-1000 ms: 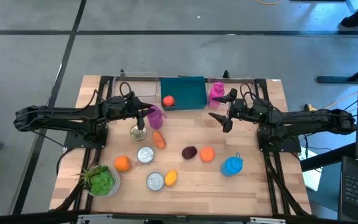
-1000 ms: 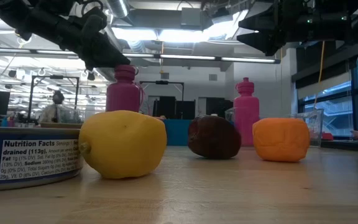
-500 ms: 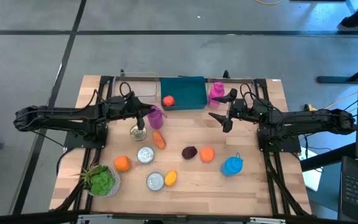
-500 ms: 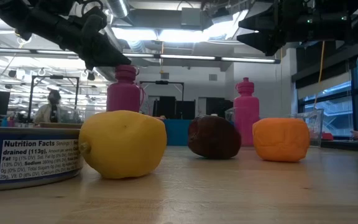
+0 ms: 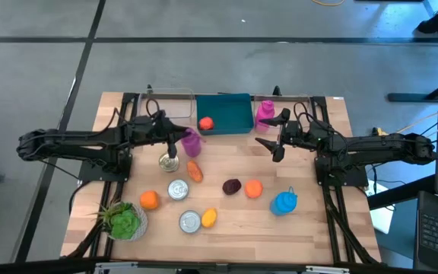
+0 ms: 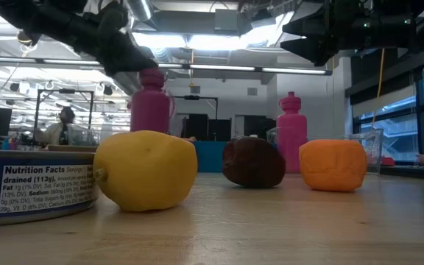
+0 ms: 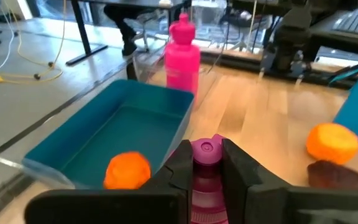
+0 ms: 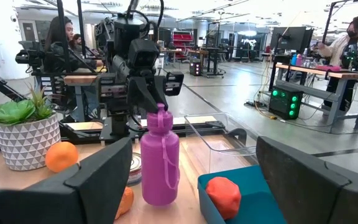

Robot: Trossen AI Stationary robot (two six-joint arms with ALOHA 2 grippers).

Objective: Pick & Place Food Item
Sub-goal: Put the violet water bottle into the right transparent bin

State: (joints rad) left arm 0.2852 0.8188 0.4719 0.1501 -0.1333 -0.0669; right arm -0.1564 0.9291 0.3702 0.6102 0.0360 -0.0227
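Observation:
My left gripper point(image 5: 178, 138) reaches in from the table's left and is shut on the purple bottle point(image 5: 192, 142), which stands upright left of the middle point(image 6: 151, 103) point(image 8: 160, 162). A red-orange food item point(image 5: 205, 122) lies in the teal bin point(image 5: 230, 106) at the far edge. My right gripper point(image 5: 272, 140) hangs open above the table's right half, holding nothing. On the wood lie a carrot point(image 5: 195, 170), a dark plum point(image 5: 232, 186), an orange piece point(image 5: 253, 188), a lemon point(image 5: 209, 218) and another orange point(image 5: 150, 199). My left gripper pinches the purple bottle's cap point(image 7: 205, 149) between its two fingers point(image 7: 179, 163), coming nearly level from the table's left. The bottle stays upright below the fingers. Whether its base stands on the table I cannot tell.
A pink bottle point(image 5: 265, 113) stands at the far right, beside a clear box. Three cans point(image 5: 178, 189) point(image 5: 190, 221) point(image 5: 168, 160), a potted plant point(image 5: 124, 221) and a blue bottle point(image 5: 284, 202) stand on the near half. People sit beyond the table.
In the low view the purple bottle has shifted a little upward and sideways under my left gripper, whose fingers now sit against its cap. My right gripper has kept still.

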